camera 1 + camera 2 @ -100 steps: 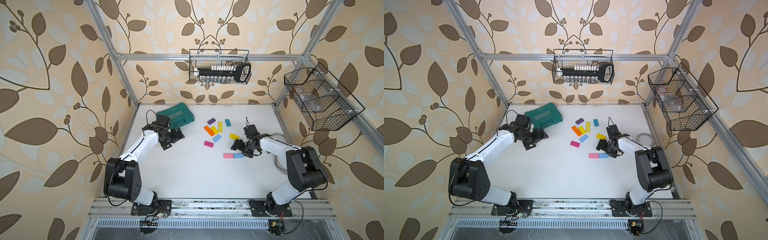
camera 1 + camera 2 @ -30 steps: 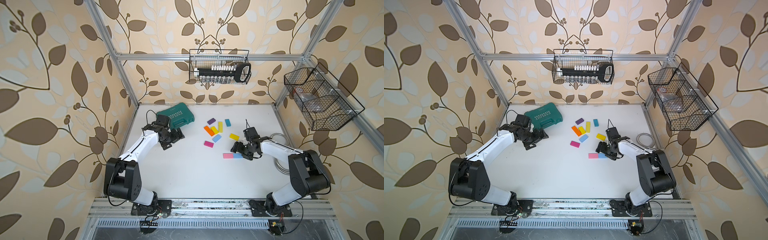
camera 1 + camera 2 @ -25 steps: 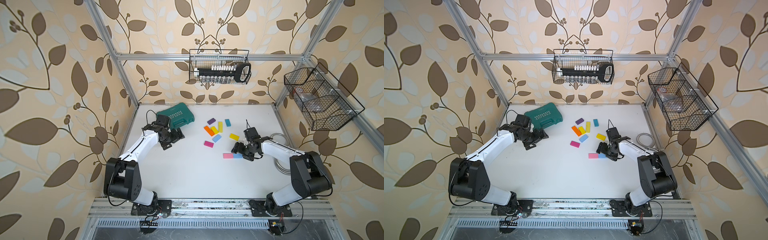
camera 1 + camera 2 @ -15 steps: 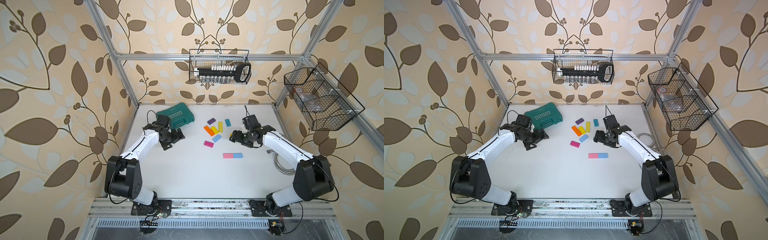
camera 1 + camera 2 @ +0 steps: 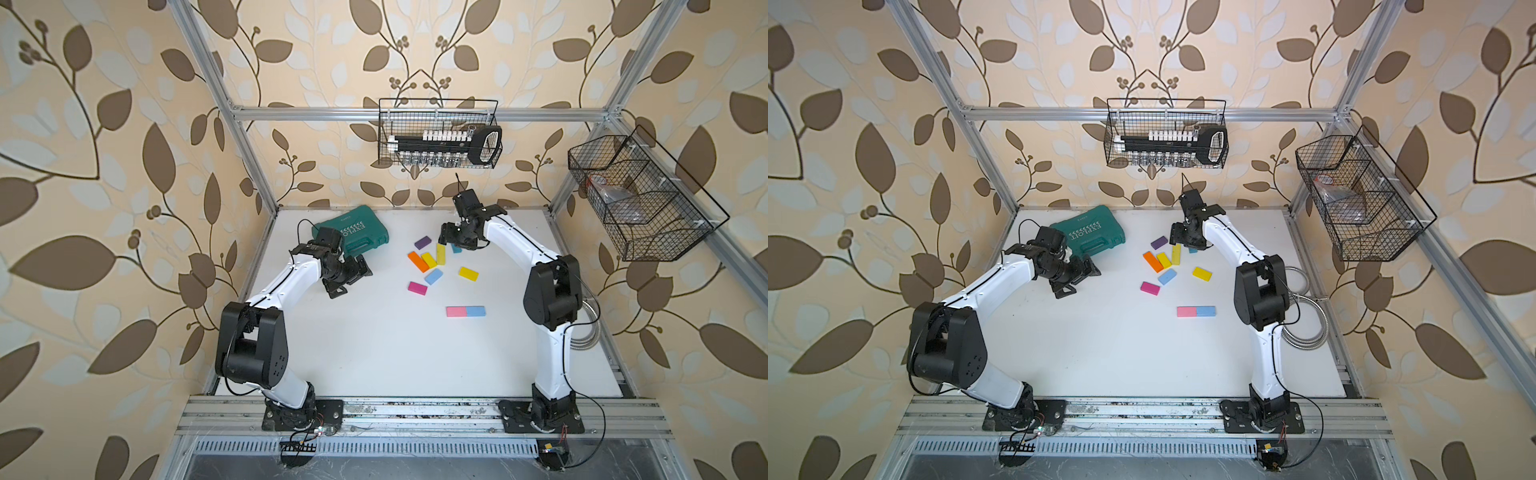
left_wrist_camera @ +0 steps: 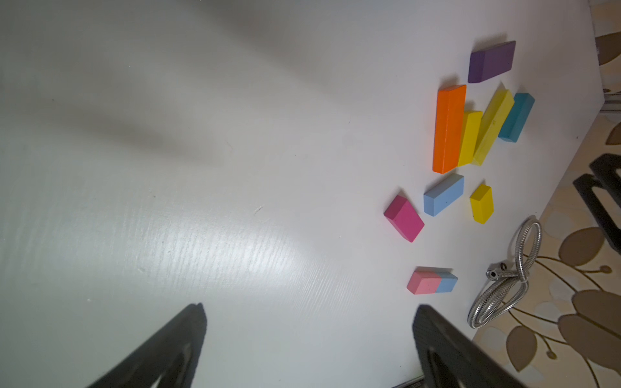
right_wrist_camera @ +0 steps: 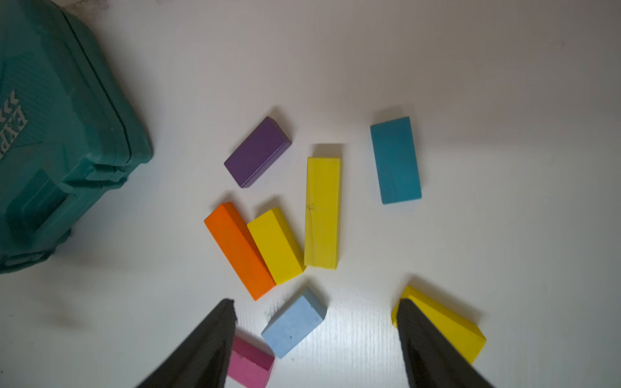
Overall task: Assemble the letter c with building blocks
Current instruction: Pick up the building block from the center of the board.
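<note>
since the earlier frames the right end effector point(image 5: 456, 242) is found shifted away from the pink block point(image 5: 456, 311) and light blue block point(image 5: 475, 311), which are laid end to end and touching on the surface point(image 5: 374, 353), to the far cluster, over the teal block point(image 7: 396, 160); its jaws are seen spread, with nothing pinched; the orange block point(image 7: 239, 250) and short yellow block point(image 7: 275, 245) are laid side by side, touching, with the long yellow block point(image 7: 322, 212) just beside them and the purple block point(image 7: 257, 152) near; the loose light blue block point(image 7: 294, 322), magenta block point(image 7: 250, 366) and lone yellow block point(image 7: 447, 332) are scattered closer to the joined pair; the left end effector point(image 5: 353, 280) is held spread and empty beside the green case point(image 5: 353, 235), unmoved
</note>
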Controlling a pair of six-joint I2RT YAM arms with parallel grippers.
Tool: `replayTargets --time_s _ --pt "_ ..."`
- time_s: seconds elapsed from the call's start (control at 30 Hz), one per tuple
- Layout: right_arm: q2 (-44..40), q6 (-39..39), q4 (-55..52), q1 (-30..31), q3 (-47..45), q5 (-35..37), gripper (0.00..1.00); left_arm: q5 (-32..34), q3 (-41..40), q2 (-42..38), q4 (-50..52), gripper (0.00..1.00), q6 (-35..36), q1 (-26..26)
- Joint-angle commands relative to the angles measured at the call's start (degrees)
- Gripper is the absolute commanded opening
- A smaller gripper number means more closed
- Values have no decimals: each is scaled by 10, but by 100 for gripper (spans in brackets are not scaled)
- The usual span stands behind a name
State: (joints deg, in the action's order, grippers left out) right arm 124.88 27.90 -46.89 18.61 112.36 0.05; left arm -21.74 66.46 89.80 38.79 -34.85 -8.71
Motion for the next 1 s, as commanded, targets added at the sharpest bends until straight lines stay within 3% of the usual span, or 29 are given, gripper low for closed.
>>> replayTargets --time_s 0.0,0.23,0.67,0.83,0.97 --pt "53 15 -37 11 61 45 74 -19 22 12 -8 99 4 -7" --pt "152 15 -76 29 162 81 72 -37 36 32 -16 99 3 -7" --pt "205 8 -77 36 175 99 58 -45 39 35 -21 99 5 -7" --pt "217 -1 -78 36 189 98 41 -38 36 31 -19 99 5 -7" --pt "202 -13 -87 36 203 90 14 -37 33 28 -19 99 1 -7"
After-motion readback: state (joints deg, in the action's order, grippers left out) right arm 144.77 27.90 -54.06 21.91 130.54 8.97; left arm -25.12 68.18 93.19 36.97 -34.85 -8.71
